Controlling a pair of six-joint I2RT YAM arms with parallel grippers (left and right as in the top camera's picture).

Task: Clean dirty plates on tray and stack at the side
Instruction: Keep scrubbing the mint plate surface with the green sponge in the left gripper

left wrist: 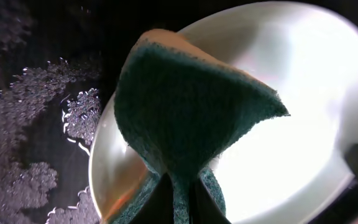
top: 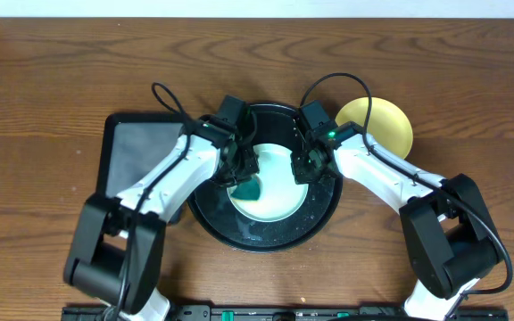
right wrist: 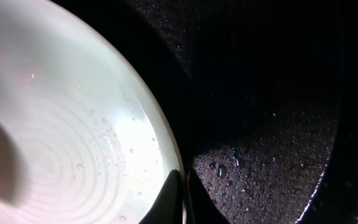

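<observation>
Overhead, right pincer (top: 300, 166) gripping plate (top: 275, 203) rim, sponge (top: 249, 189) on plate

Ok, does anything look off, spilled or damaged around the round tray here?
Nothing looks damaged. Water beads and suds lie on the tray beside the mint plate, and the sponge sits folded in the left claw. Both fit washing.

2 plates were visible: 1 aqua plate (top: 270, 192) and 1 yellow plate (top: 382, 120). 2 black trays were present: 1 round tray (top: 266, 242) and 1 rectangular tray (top: 136, 152). 1 green sponge (top: 250, 189) was counted. 2 arms, 1 left arm (top: 163, 183) and 1 right arm (top: 382, 174), worked at 1 desk (top: 43, 89).
</observation>
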